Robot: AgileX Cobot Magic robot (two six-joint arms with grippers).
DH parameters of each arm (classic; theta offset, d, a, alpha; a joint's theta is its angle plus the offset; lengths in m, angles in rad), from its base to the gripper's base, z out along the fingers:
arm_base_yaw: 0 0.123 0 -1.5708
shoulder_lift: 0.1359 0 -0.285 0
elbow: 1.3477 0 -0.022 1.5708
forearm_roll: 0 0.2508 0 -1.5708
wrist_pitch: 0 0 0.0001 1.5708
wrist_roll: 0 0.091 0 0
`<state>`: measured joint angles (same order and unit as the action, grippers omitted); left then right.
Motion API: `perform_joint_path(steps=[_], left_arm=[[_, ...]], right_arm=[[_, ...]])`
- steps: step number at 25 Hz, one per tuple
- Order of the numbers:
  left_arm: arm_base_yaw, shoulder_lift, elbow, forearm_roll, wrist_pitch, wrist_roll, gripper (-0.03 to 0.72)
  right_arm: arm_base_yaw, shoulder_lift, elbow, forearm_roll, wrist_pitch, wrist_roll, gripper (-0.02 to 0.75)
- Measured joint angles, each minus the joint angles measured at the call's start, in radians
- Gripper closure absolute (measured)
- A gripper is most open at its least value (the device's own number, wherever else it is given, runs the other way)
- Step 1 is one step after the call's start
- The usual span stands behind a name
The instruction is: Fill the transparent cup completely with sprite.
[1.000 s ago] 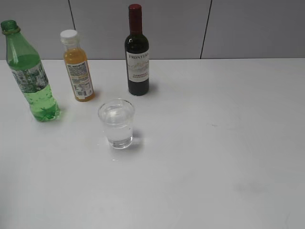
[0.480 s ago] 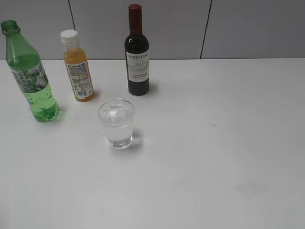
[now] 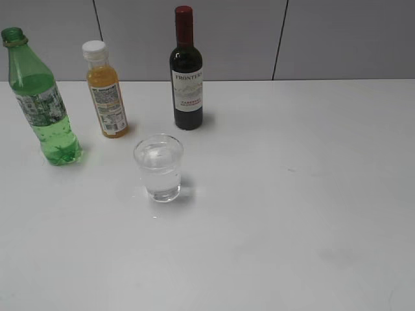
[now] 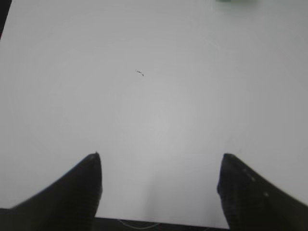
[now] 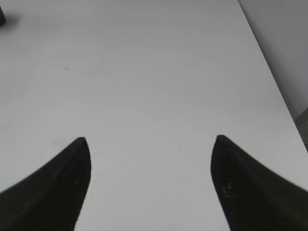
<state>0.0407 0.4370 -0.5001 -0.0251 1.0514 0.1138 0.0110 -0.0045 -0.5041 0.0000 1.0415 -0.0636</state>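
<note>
Nothing has moved: white table (image 3: 311, 194) under grey wall panels (image 3: 343, 39), both end effectors (image 4: 159, 166) (image 5: 150, 147) spread wide.

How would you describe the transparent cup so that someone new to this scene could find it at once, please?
On the white table, three bottles stand along the back left: a green bottle, an orange juice bottle and a dark wine bottle. The transparent cup stands alone in front of them, the only short, clear, open-topped vessel.

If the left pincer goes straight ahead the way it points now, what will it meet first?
Probably nothing soon: ahead of the open left pincer lies only bare white table. A blurred green object, perhaps the Sprite bottle, shows at the far top edge, right of its line; depth is unclear.
</note>
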Motion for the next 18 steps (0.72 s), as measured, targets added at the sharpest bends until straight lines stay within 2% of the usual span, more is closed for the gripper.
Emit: perform_joint_path(steps=[18], left_arm=[[0.0,-0.371,0.025,0.001,0.036,-0.041,0.113]], right_arm=[[0.0,0.0,0.0,0.0,0.0,0.0,0.146]])
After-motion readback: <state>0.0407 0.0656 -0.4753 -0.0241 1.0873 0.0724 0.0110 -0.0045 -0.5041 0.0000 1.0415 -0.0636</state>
